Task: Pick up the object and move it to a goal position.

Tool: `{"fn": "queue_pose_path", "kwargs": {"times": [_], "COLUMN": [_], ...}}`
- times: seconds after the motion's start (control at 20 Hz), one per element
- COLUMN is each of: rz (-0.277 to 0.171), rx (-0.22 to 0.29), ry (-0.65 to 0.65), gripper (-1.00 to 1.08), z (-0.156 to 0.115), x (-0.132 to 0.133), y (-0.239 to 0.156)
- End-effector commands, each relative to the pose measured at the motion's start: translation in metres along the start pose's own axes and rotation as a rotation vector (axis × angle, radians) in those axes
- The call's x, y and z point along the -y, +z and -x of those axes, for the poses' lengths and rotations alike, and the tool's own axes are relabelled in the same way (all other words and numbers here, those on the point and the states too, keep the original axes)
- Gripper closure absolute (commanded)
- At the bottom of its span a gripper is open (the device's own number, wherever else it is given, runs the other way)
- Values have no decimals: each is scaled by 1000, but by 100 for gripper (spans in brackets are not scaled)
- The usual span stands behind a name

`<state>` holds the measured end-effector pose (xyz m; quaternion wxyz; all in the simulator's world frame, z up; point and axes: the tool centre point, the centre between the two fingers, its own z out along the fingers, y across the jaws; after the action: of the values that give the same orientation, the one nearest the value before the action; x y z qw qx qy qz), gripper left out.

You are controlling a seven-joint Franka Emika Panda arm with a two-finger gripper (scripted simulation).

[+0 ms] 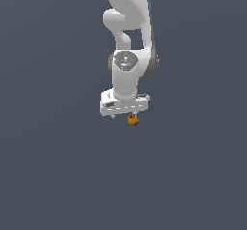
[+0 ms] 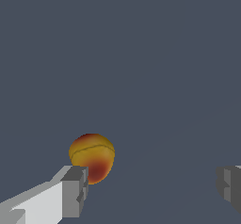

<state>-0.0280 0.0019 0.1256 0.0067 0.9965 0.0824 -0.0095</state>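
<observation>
The object (image 1: pixel 133 120) is a tiny roundish yellow-orange lump with a red patch, just below the white hand in the exterior view. In the wrist view the object (image 2: pixel 92 156) lies right by the tip of one finger (image 2: pixel 74 190), which covers its lower edge. I cannot tell whether they touch. The other finger (image 2: pixel 229 186) stands far off at the picture's edge. My gripper (image 1: pixel 125 114) is open wide and holds nothing; in the wrist view the gripper (image 2: pixel 153 188) has its gap mostly to one side of the object. No goal marker shows.
A plain dark grey-blue surface (image 1: pixel 58 176) fills both views. The white arm (image 1: pixel 128 26) rises above the hand to the top of the exterior view. No other objects show.
</observation>
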Motion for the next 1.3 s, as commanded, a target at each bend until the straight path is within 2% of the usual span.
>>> {"fn": "queue_pose_path", "kwargs": {"times": [0.0, 0.3, 0.55, 0.95, 1.25], "rz": [-1, -4, -7, -8, -8], "rx": [-4, -15, -20, -21, -21], "ry": [-89, -264, -343, -356, -360], "gripper": [-92, -92, -92, -92, -92], "z": [6, 21, 29, 30, 31], "x": [17, 51, 67, 69, 71], "y": [11, 30, 39, 43, 66]}}
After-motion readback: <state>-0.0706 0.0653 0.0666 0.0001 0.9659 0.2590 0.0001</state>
